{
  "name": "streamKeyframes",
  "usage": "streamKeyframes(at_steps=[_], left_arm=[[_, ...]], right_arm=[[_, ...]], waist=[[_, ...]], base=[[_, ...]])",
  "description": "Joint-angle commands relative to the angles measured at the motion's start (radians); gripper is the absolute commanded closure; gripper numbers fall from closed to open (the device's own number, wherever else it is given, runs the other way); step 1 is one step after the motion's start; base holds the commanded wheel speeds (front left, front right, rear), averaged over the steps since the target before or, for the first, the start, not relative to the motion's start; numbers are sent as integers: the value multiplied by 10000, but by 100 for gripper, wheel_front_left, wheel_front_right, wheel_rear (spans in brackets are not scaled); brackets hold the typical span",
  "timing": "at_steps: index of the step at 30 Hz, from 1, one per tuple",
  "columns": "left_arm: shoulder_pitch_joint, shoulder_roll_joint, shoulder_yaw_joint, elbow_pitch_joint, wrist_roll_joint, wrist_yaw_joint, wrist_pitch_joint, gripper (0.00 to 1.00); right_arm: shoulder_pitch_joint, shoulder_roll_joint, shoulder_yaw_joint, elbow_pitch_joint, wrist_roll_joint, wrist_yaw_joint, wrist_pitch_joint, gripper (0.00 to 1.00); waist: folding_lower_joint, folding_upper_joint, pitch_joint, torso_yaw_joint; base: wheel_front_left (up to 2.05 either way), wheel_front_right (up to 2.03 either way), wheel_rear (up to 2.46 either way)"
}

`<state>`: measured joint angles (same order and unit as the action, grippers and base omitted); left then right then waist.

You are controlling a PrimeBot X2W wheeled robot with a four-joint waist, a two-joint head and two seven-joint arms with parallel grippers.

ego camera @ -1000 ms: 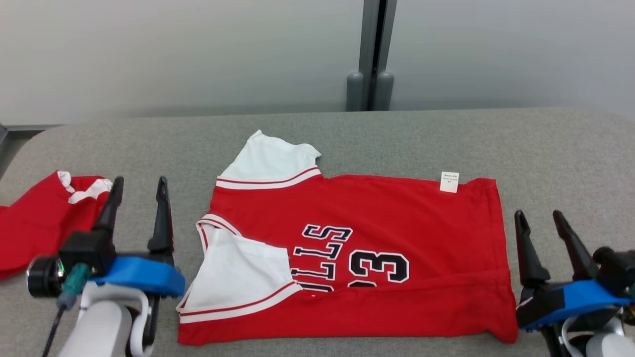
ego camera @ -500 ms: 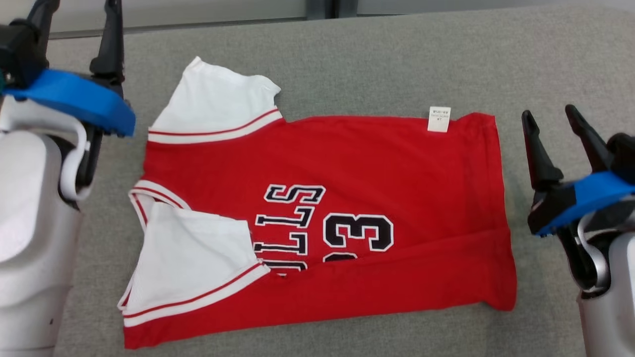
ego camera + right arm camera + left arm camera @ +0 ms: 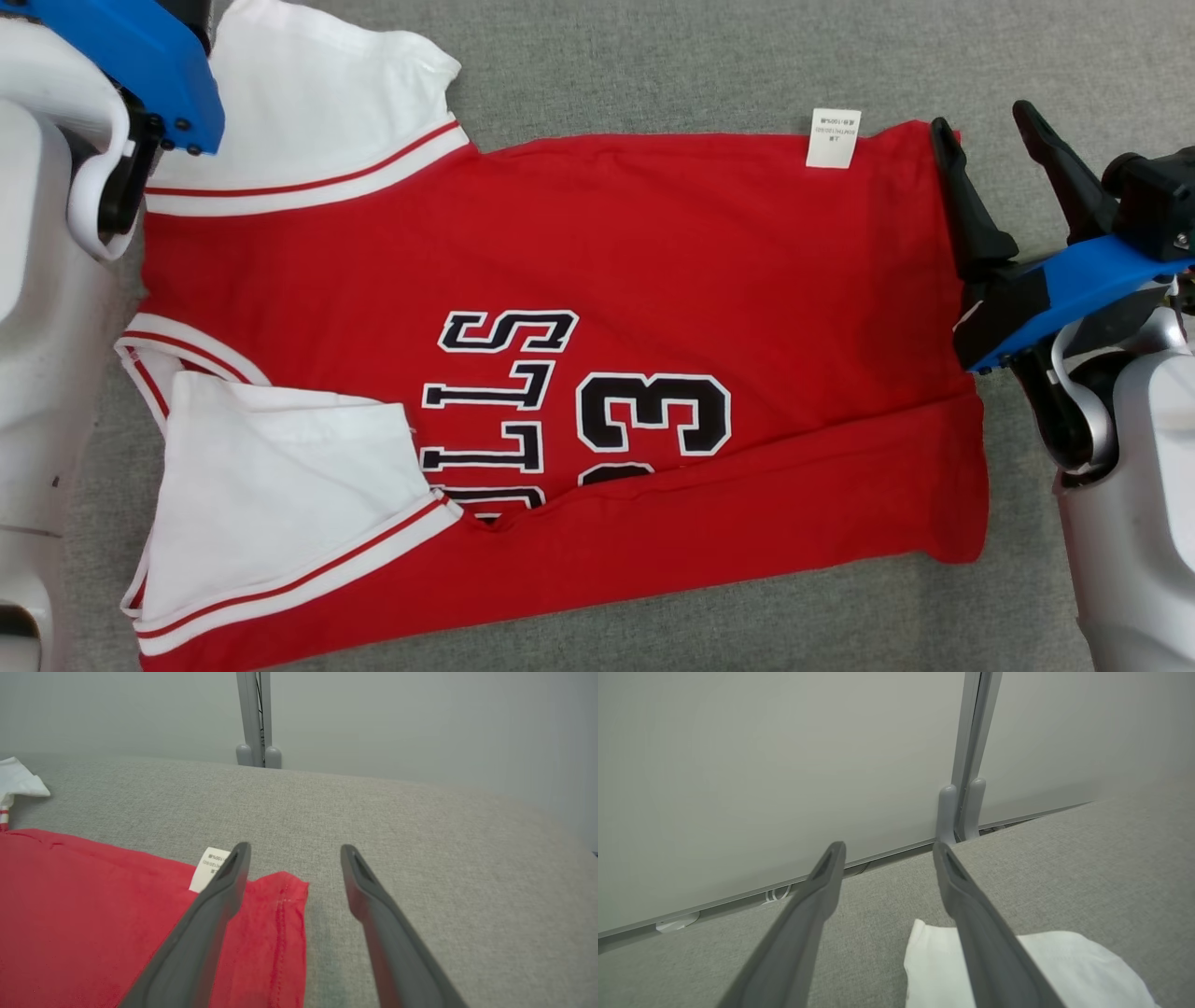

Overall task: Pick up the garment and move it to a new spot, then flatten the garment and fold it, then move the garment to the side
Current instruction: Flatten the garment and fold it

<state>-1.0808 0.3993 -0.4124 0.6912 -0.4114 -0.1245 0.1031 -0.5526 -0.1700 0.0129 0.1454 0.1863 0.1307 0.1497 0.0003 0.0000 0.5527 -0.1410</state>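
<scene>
The garment (image 3: pixel 597 280) is a red jersey with white sleeves and black lettering, lying flat on the grey table (image 3: pixel 653 56) with its near long edge folded over. My right gripper (image 3: pixel 985 126) hangs open over the far corner of the hem (image 3: pixel 275 896). Its left finger is above the red cloth beside the white tag (image 3: pixel 210 868), and its right finger is above bare table. My left gripper (image 3: pixel 887 849) is open above the far white sleeve (image 3: pixel 1064 966). Its blue mount (image 3: pixel 140 56) sits at the head view's top left. Neither holds anything.
A pale wall panel with a grey post (image 3: pixel 962 807) stands just behind the table's far edge. Bare grey table (image 3: pixel 444 858) stretches to the right of the hem and beyond the garment. My pale forearms (image 3: pixel 37 327) flank the garment on both sides.
The head camera has tilted down and closer, so the garment looks larger. Relative to it, both open grippers have moved toward its far edge, the left to the sleeve and the right to the hem corner.
</scene>
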Motion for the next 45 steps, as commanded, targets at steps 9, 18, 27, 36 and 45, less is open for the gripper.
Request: streamKeyframes(at_steps=[9, 18, 27, 36, 45], left_arm=[[-411, 347, -1647, 799, -1470, -55, 1077, 0], [-367, 583, -2480, 1055, -3278, -56, 2285, 0], [-643, 712, -3057, 1111, -3834, -57, 1920, 100], [-990, 513, -3683, 993, -3992, -57, 1000, 100], [-986, 331, -4115, 886, -4242, -58, 163, 100]], right_arm=[[-489, 53, 205, 438, 109, 1, -335, 0], [-808, -3, 410, 710, 166, 1, -376, 0], [-1020, -284, 794, 1083, 538, 1, 335, 0], [-934, -521, 691, 1510, 541, 1, 1295, 0], [-994, -579, 367, 1801, 253, 1, 1435, 100]], waist=[[-3, 0, 389, -228], [-3, 0, 490, -345], [-3, 0, 376, -266], [-3, 0, 223, 228], [-3, 0, 13, 641]], base=[[0, 0, 0], [0, 0, 0], [0, 0, 0], [0, 0, 0], [0, 0, 0]])
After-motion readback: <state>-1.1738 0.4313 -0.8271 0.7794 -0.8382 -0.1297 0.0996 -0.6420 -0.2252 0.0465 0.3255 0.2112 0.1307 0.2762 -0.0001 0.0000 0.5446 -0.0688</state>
